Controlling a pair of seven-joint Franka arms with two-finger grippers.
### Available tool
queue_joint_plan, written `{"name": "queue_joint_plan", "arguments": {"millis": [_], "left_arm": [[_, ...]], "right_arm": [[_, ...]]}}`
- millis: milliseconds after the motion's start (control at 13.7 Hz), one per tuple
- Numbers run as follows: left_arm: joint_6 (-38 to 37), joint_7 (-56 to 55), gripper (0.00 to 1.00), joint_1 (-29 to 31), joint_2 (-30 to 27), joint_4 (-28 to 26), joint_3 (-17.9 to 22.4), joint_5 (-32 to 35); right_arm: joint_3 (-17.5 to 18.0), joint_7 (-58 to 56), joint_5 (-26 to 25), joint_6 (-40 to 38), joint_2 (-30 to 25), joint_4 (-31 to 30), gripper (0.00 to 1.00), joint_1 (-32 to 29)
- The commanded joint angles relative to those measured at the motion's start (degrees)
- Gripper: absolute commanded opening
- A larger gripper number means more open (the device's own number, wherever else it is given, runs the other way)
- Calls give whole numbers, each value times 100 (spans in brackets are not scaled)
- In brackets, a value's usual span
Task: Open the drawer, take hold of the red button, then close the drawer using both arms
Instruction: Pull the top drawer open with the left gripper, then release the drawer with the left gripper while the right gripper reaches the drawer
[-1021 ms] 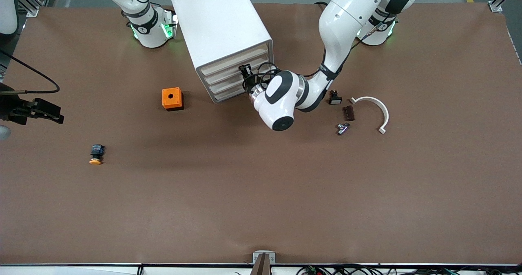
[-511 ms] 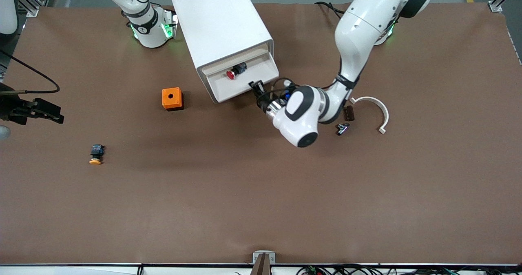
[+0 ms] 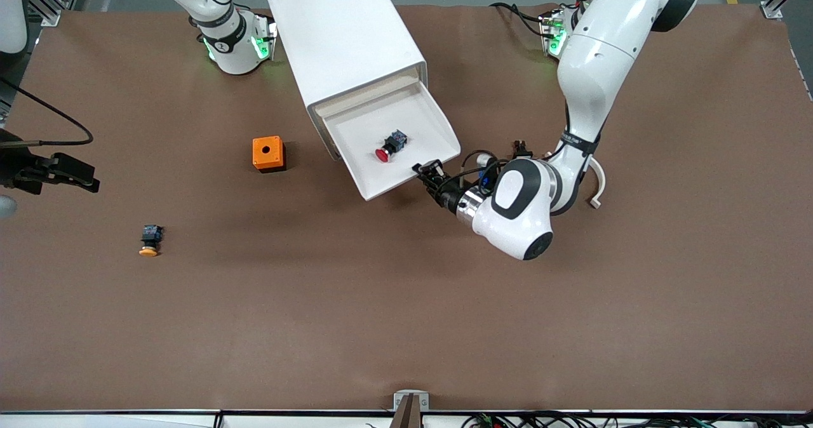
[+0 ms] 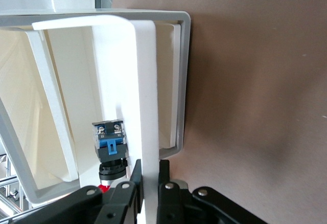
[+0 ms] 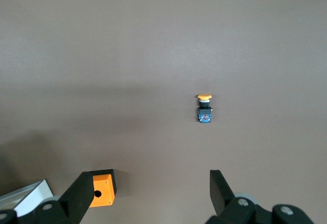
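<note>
White cabinet [image 3: 346, 37] toward the robots' bases, top drawer [image 3: 416, 113] pulled well out. Left gripper [image 3: 430, 173] clamped on the drawer's front lip. Right gripper [image 3: 76, 175] waiting high above the right arm's end of the table, fingers spread. Red-capped button [image 3: 389, 147] lying inside the drawer.

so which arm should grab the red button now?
Right, probably. The left gripper is shut on the drawer front, holding it open. The right gripper is open and free, though over the yellow button, away from the red button.
</note>
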Motion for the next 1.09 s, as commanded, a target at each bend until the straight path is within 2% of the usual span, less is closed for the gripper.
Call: {"name": "queue_joint_plan", "arguments": {"millis": [0,73,146,292,511,876,1021], "left_arm": [[-48,395,40,65,-49,50,255,132],[-48,545,89,74,-57,50,263,140],[-48,642,100,126,-66,59,272,149],[-48,748,100,250,-75,260,325,149],[-48,836,100,197,-171,524,798,210],[-13,2047,100,267,-496,542,1045,1395],[-13,2941,100,250,-593,603,1212,1765]], "right_arm": [[38,28,59,-58,-40,26,100,-68],[46,28,59,-49,-40,26,100,-68],[46,19,59,-49,-40,26,100,-60],[55,19,67,-32,-32,26,100,-42],[73,72,76,-5,-5,26,100,-7],[73,255,234,407,39,26,100,257],[73,606,375,426,39,17,100,396]]}}
